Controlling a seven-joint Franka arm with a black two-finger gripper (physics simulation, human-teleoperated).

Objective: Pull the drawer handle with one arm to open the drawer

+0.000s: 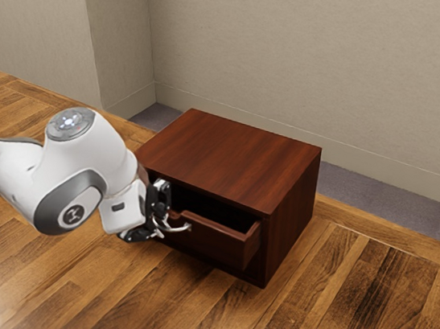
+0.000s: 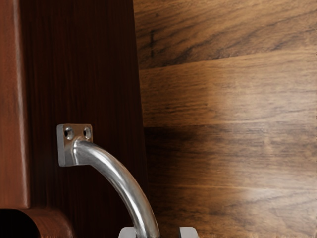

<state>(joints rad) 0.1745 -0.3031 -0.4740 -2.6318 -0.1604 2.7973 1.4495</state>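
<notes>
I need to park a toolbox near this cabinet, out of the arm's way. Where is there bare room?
The cabinet top is bare. So is the wood floor on the exterior view's right of the cabinet. It is crowded at the open drawer, where the gripper meets the handle and the arm hangs over the floor.

Exterior view looks down on the cabinet [image 1: 236, 163] from off its front; wrist view hugs its handle [image 2: 114, 178], shared.
</notes>
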